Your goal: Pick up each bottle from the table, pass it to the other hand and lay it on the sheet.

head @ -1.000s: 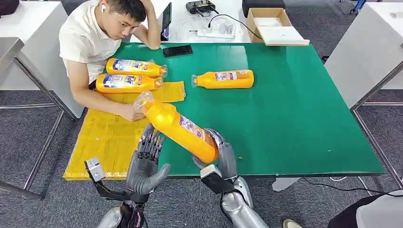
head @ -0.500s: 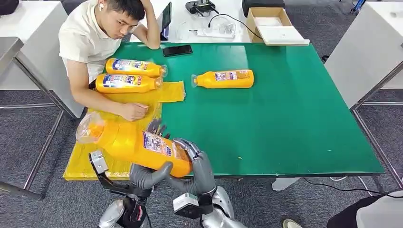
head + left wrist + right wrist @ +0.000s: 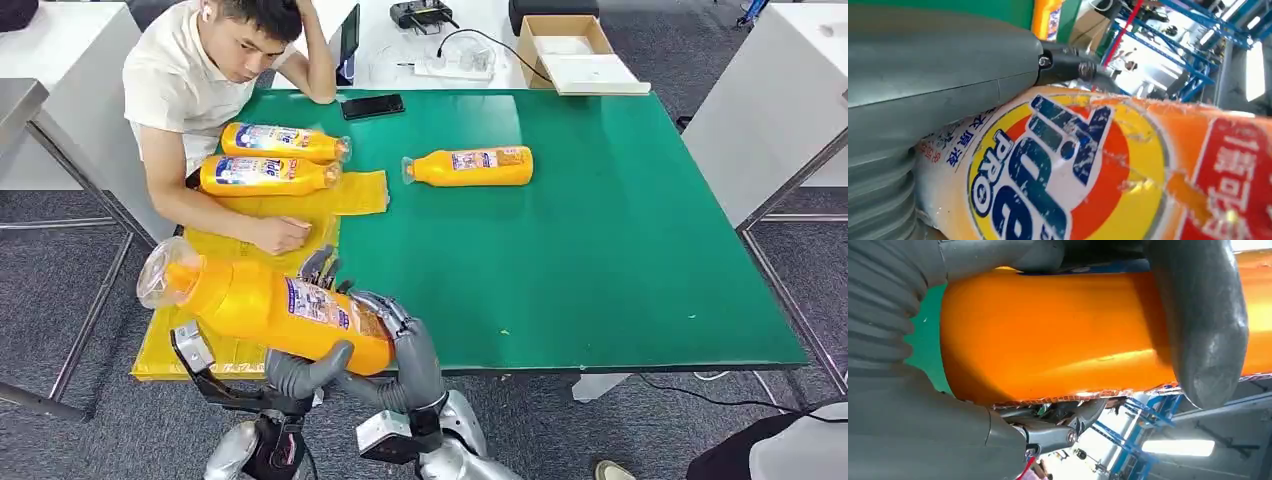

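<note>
An orange detergent bottle [image 3: 260, 305] lies across both my hands, above the near edge of the yellow sheet [image 3: 215, 262], with its clear cap pointing left. My right hand [image 3: 405, 345] wraps around its base end. My left hand [image 3: 305, 370] cups it from below, thumb curled round the front and fingers up behind. The left wrist view shows the bottle's label [image 3: 1088, 170] against my thumb [image 3: 938, 90]; the right wrist view shows its orange body [image 3: 1048, 335] under my thumb [image 3: 1203, 330]. Two bottles [image 3: 285, 142] [image 3: 265, 175] lie on the sheet's far end. Another bottle [image 3: 470, 166] lies on the green table [image 3: 600, 250].
A person sits at the table's far left corner, one forearm and hand [image 3: 278, 235] resting on the sheet just beyond my hands. A black phone [image 3: 373, 106] lies near the table's far edge. White tables stand on both sides.
My right hand has swung the bottle left and towards me, from over the table to over the sheet's near edge. My left hand, open a second ago, now has it too.
</note>
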Robot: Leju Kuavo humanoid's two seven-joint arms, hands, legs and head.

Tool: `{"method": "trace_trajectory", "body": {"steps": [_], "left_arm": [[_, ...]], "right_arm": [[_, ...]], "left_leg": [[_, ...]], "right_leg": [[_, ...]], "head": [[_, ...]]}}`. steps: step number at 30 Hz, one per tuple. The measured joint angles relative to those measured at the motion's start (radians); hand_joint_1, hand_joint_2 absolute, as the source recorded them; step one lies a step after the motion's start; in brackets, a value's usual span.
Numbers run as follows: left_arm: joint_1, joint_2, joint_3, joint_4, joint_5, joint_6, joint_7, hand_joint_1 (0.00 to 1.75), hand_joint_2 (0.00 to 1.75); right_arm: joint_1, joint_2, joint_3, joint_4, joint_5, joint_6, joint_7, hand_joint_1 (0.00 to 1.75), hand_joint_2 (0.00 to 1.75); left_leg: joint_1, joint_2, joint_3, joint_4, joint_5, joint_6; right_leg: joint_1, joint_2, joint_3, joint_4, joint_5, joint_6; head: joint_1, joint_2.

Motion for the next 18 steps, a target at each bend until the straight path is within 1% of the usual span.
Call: {"method": "trace_trajectory", "body": {"steps": [8,9,10,11,14,18], "left_arm": [[0.015,0.000,0.008,-0.016,0.011,-0.010,-0.003,1.75,1.75],[0.017,0.000,0.010,-0.016,0.017,-0.015,-0.003,1.75,1.75],[0.019,0.000,0.013,-0.016,0.026,-0.024,-0.003,1.75,1.75],[0.021,0.000,0.014,-0.016,0.036,-0.033,-0.001,1.75,1.75],[0.028,0.000,0.029,-0.016,0.058,-0.073,0.007,1.75,1.75],[0.026,0.000,0.038,-0.016,0.074,-0.084,0.007,1.75,1.75]], "right_arm": [[-0.004,0.005,0.010,0.015,0.000,0.003,0.000,1.75,1.75],[-0.003,0.006,0.010,0.017,0.001,0.004,0.000,1.01,1.75],[-0.002,0.006,0.010,0.019,0.005,0.005,0.000,0.87,1.75],[-0.001,0.006,0.010,0.023,0.010,0.005,0.000,0.30,1.75],[-0.001,-0.003,0.009,0.046,0.024,0.012,0.000,0.30,1.75],[0.003,-0.020,0.011,0.071,0.021,0.027,0.000,0.30,1.75]], "left_leg": [[0.000,0.000,0.000,0.000,0.000,0.000],[0.000,0.000,0.000,0.000,0.000,0.000],[0.000,0.000,0.000,0.000,0.000,0.000],[0.000,0.000,0.000,0.000,0.000,0.000],[0.000,0.000,0.000,0.000,0.000,0.000],[0.000,0.000,0.000,0.000,0.000,0.000]], "right_leg": [[0.000,0.000,0.000,0.000,0.000,0.000],[0.000,0.000,0.000,0.000,0.000,0.000],[0.000,0.000,0.000,0.000,0.000,0.000],[0.000,0.000,0.000,0.000,0.000,0.000],[0.000,0.000,0.000,0.000,0.000,0.000],[0.000,0.000,0.000,0.000,0.000,0.000]], "head": [[0.000,0.000],[0.000,0.000],[0.000,0.000],[0.000,0.000],[0.000,0.000],[0.000,0.000]]}}
